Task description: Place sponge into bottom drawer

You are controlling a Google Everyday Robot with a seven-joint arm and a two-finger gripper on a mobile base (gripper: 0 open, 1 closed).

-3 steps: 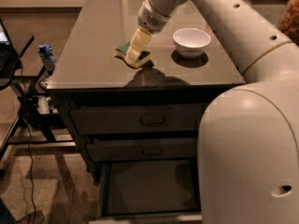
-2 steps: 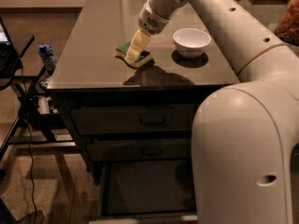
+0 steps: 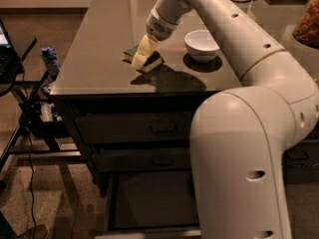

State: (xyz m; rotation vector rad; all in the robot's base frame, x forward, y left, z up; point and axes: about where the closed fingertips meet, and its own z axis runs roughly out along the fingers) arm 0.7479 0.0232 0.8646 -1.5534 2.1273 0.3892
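Note:
The sponge (image 3: 151,62), green top over yellow foam, lies on the dark tabletop (image 3: 99,49) near the middle, left of the white bowl (image 3: 202,44). My open gripper (image 3: 141,57) is still above the sponge, reaching in from the upper right, and covers its middle. The bottom drawer (image 3: 154,198) is pulled open below the table front and shows a flat dark inside with nothing in it. My arm's large white elbow (image 3: 244,148) hides the drawer's right side.
Two shut drawers with rectangular handles (image 3: 162,129) sit above the open one. A small blue-and-white object (image 3: 50,59) stands on a rack at the table's left. A laptop edge (image 3: 5,49) and floor cables (image 3: 30,183) are at far left.
The sponge stays in the same spot on the table while the gripper lowers toward it. My arm's elbow has shifted slightly left in the foreground.

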